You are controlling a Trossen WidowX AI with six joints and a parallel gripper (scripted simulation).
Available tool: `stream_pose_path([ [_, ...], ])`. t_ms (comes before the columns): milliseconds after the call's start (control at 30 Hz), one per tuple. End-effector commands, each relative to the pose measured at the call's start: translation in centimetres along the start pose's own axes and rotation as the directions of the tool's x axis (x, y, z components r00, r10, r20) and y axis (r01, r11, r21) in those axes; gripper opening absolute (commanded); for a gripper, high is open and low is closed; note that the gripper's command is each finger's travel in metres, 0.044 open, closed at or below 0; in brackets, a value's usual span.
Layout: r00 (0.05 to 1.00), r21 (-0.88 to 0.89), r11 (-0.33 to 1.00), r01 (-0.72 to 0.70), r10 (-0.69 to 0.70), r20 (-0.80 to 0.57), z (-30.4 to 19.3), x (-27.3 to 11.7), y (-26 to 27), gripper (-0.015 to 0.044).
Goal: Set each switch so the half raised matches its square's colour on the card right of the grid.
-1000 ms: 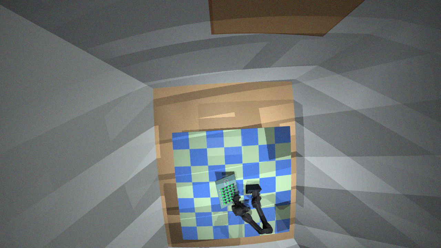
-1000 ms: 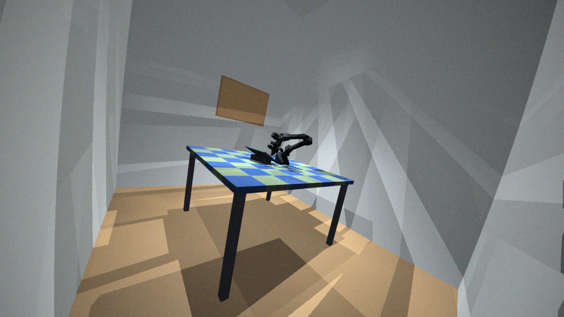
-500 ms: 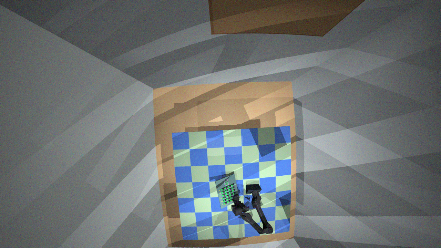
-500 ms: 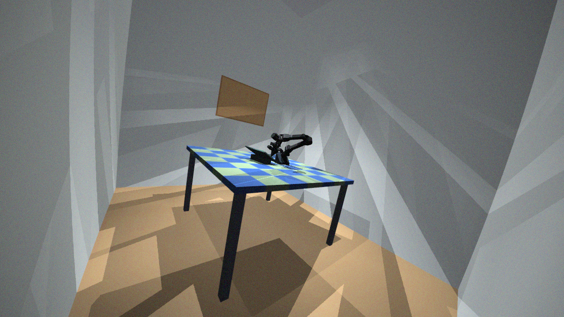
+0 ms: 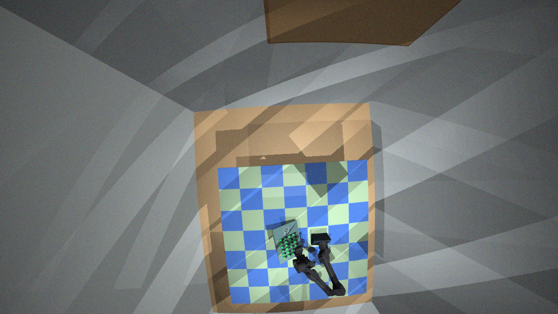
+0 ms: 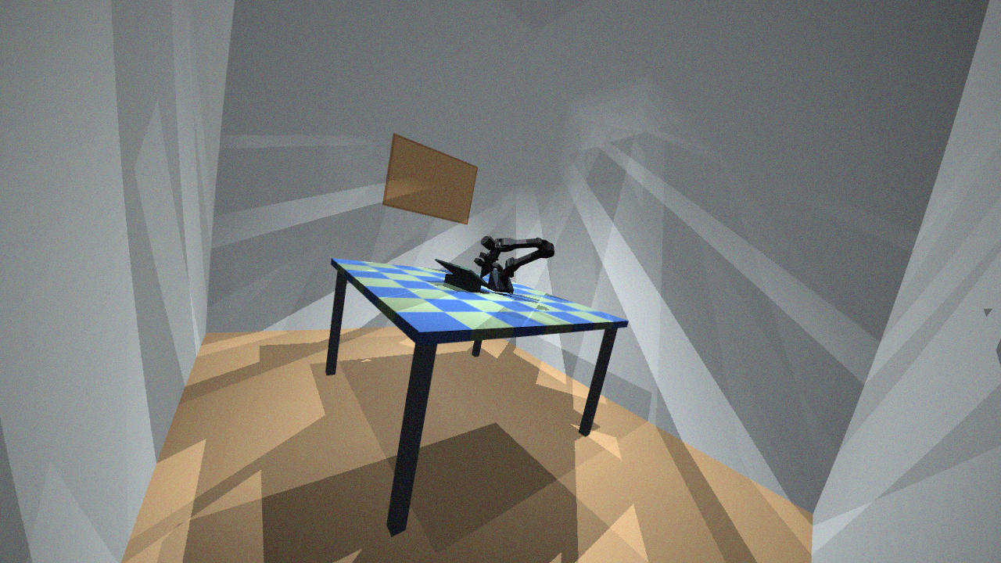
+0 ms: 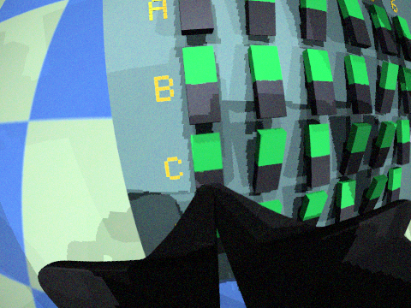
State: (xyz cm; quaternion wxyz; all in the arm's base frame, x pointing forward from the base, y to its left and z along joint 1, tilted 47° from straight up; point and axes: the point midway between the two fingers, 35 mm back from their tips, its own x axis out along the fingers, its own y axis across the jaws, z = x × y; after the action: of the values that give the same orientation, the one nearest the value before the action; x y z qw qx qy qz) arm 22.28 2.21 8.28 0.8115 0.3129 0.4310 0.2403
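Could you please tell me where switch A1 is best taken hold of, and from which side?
Switch A1 offers no pinchable part: a low rocker in the panel. Its dark grey nearer half looks raised, so come from above with the shut gripper onto that end.

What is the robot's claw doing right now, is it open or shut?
Gripper: shut, holding nothing, fingertips low over the switch panel near row C.
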Motion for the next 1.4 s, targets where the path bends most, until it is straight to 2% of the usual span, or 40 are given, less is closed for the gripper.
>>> stream_pose_path([
  [0,1.0,0.004,1.0,0.003,-0.003,0.0,0.0,0.1,0.0,0.0],
  [1233,1.0,0.004,1.0,0.003,-0.003,0.0,0.0,0.6,0.0,0.0],
  [1367,1.0,0.0,1.0,0.02,-0.02,-0.017,0.1,-1.6,-0.5,0.0],
])
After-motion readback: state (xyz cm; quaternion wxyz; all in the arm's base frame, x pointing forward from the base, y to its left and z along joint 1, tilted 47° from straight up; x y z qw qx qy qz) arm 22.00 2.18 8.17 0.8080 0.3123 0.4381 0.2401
